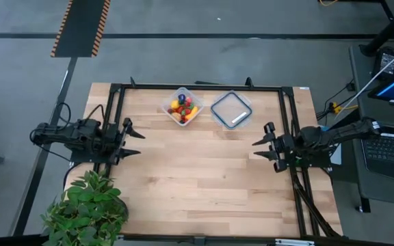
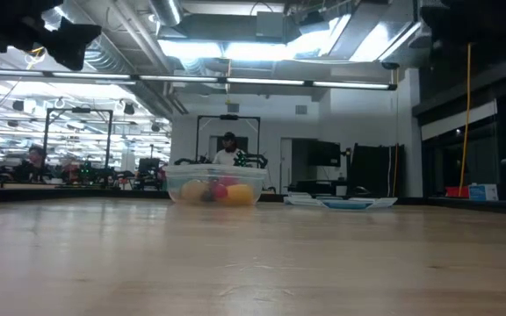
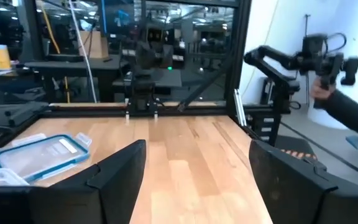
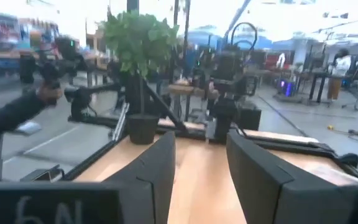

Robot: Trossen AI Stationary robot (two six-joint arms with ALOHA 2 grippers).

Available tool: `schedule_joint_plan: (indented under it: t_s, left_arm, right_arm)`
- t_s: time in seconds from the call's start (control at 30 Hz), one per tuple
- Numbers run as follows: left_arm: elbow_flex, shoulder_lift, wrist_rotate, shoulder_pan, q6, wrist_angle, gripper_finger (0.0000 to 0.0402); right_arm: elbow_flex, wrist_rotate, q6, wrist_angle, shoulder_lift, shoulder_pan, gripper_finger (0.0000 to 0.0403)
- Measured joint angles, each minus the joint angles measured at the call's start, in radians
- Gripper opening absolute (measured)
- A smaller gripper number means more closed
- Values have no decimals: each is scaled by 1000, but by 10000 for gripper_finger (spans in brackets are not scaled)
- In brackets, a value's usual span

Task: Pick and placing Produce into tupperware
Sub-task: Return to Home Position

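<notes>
Left gripper (image 3: 197, 180) is recorded nearest, in its own wrist view: dark fingers spread wide, nothing held, bare table (image 3: 191, 140) seen between them. It is stationed at the table's left edge. Right gripper (image 4: 201, 177) is likewise spread and empty, at the right edge. Tupperware (image 1: 193, 97) is noted at the far middle, well apart from both grippers; produce (image 1: 183, 109) is piled inside. Lid (image 1: 231, 109) is laid flat just beside it, on the right arm's side. Potted plant (image 1: 87, 208) is placed at the near left corner.
</notes>
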Motion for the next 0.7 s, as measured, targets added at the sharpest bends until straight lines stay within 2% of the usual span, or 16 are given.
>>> schedule_joint_plan:
  t_s: [0.13,0.2,0.5,0.7]
  left_arm:
    - [-10,11,-40,-23,-17,21,281]
    - [-30,7,-43,-35,-18,54,282]
    - [-161,9,-86,-67,-44,191,279]
    - [-197,9,-84,-83,-50,200,281]
  right_arm:
    - [-152,3,61,182,-11,1,145]
    - [-147,14,96,137,-10,2,145]
    - [-146,21,91,170,-1,2,145]
    - [-146,21,90,141,0,2,145]
